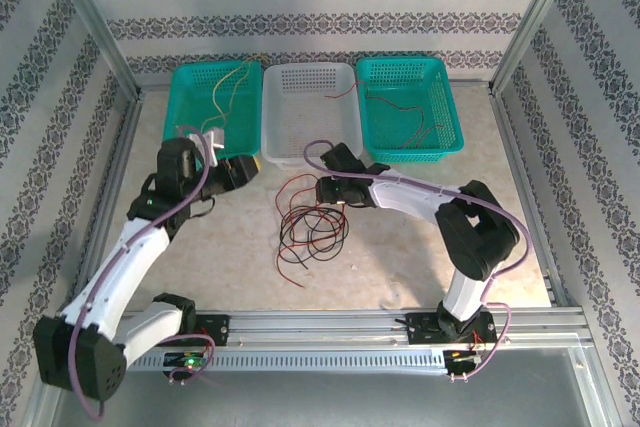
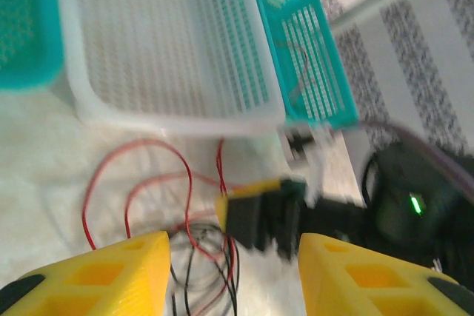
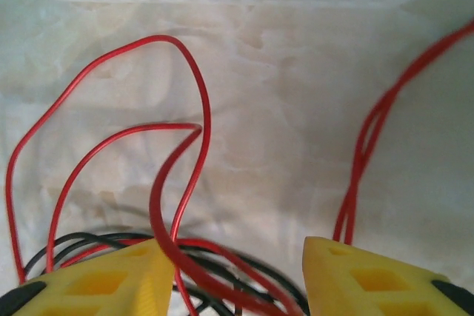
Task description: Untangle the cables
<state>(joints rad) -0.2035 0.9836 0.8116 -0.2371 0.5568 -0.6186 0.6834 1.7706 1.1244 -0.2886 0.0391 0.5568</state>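
Note:
A tangle of thin red and black cables lies on the table in front of the white basket. My right gripper hovers at the tangle's far edge, open. In the right wrist view a red cable loops up between the yellow fingertips, and black strands cross low in the gap of my right gripper. My left gripper sits left of the tangle, open and empty. In the left wrist view red loops and black strands lie ahead of my left gripper.
Three baskets line the back: a teal basket with tan cables, a white basket, and a teal basket with a red cable. Metal frame rails border the table.

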